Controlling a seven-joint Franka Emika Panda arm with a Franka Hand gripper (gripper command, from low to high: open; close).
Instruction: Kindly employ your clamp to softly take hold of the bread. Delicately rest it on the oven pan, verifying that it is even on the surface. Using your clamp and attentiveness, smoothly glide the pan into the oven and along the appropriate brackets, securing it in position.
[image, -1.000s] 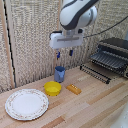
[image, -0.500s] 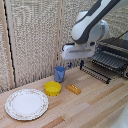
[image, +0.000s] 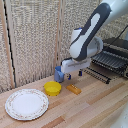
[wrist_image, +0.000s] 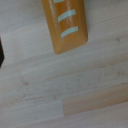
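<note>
Arm: we see the white and grey arm (image: 90, 37) reaching down from the upper right of the exterior view toward the middle of the frame.
Clamp: the clamp (image: 73, 74) hangs just above the wooden table (image: 95, 107), near the centre of the exterior view; its fingers are spread wide apart, and nothing appears to be between them.
Bread: the bread (image: 74, 89) lies flat on the table just below the clamp in the exterior view, apart from it. In the wrist view the bread (wrist_image: 66, 24) fills the upper middle of the frame, orange with pale stripes, resting on light wood.
Bowl: a yellow bowl (image: 52, 88) sits just to the left of the bread in the exterior view, close but not touching as far as we can tell.
Plate: a white patterned plate (image: 26, 104) lies in the lower left of the exterior view, near the bowl.
Cup: a small blue cup (image: 59, 74) stands behind the bowl, close to the clamp.
Oven: the oven (image: 118, 46) is at the right edge of the exterior view.
Pan: the oven pan (image: 109, 61) lies in front of the oven at the right of the exterior view, well apart from the bread.
</note>
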